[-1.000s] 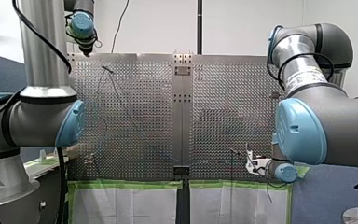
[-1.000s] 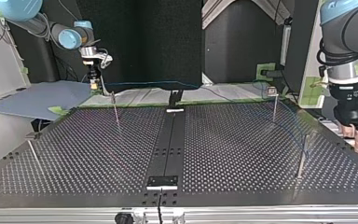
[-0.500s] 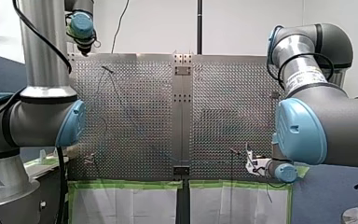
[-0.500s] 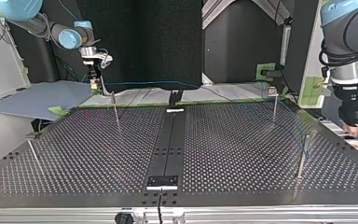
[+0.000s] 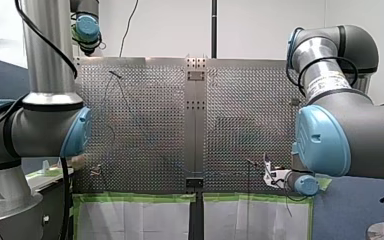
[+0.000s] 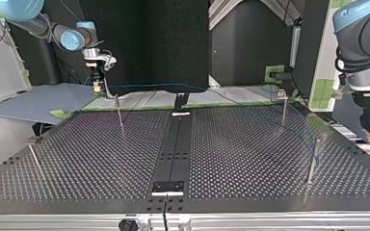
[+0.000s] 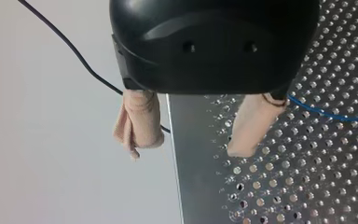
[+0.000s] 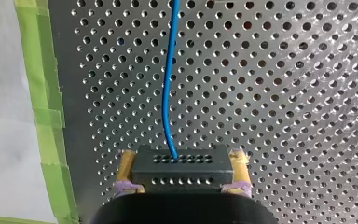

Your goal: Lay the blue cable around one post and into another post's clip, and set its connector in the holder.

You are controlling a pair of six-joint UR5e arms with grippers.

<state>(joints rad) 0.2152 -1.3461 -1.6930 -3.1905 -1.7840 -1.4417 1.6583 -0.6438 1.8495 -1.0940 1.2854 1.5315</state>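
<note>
Right gripper (image 8: 182, 183) clamps the black connector (image 8: 182, 164). Blue cable (image 8: 168, 93) leads out over the perforated table (image 8: 284, 93). Left gripper (image 7: 191, 135) spread, empty, cable just beside one finger. Risk: slack unrestrained, so a tug could pull it off the post (image 6: 311, 161).

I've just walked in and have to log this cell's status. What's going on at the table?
Two arms are routing a blue cable over the perforated table. My right tool is shut on the cable's black connector, holding it above the table, not yet set down. From there the cable runs across to the far post and the near post at the top view's right. My left tool is open and empty, and the cable passes beside one finger.
</note>
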